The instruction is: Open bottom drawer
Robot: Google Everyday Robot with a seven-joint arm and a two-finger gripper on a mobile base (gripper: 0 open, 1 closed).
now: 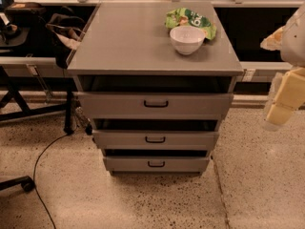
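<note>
Far off to the gripper's left, a dark bag (64, 35) slumps on a ledge by the window. Below it a black cable (45, 156) trails across the speckled floor (143, 204) past a chair wheel (26, 182). These look like room clutter, dropped out of the way, and none of it lies between the tool and the work.

Left of the gripper stands the grey cabinet (128, 42), square to me, its three fronts stacked. The bottom drawer (156, 164) is the lowest and narrowest, down and to the gripper's left, close above the floor. Its small black handle (156, 164) sits in the middle of the front, facing outwards where a pull can reach it. A dark band shows above each front; I judge the bottom one to be shut or nearly so, though I cannot be sure from here.

On the top, to the gripper's left, a white bowl (187, 39) stands upright, touching a green snack packet (190, 19) that lies behind it. Both sit well back from the front edge, so a drawer sliding out beneath should not disturb them.

The gripper (279, 113) hangs at the far right, beside the cabinet and apart from it, well above the level of its top. It holds nothing that I can see; it is wide open. I judge the reach has not begun: it must go down and left to the handle.
</note>
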